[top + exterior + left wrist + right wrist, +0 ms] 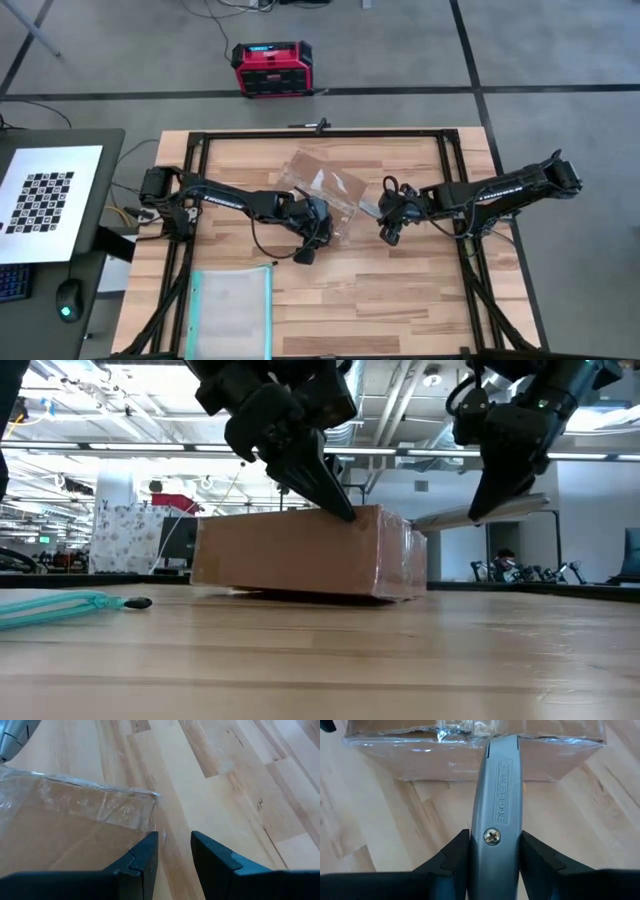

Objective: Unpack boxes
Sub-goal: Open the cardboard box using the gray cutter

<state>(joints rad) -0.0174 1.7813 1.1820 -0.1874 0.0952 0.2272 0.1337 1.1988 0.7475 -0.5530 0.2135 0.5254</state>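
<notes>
The brown cardboard box (320,190), wrapped in shiny clear tape, lies flat on the middle of the wooden table (420,290). My right gripper (495,845) is to its right and is shut on a grey utility knife (497,795), whose front end reaches the box's taped upper edge (502,737). My left gripper (172,855) is open, with only table showing between its fingers. It stands at the box's near side by the near right corner (154,796). In the low view its fingertips (345,510) meet the box's top edge. My left gripper has one finger (142,857) close against the box's near side by the corner; whether it touches I cannot tell. My right gripper pinches the knife's grey handle (495,837) between its two fingers, on the handle's two narrow sides. The knife lies across the fingertips and slants down from the table's right toward the box. Its front end is at the box's taped edge, and no blade shows.
A clear pouch with teal edges (232,310) lies at the near left of the table, also seen as the pouch (60,605). A red and black case (272,68) stands on the floor beyond the far edge. A checkerboard panel (45,200) lies on a side desk at the left.
</notes>
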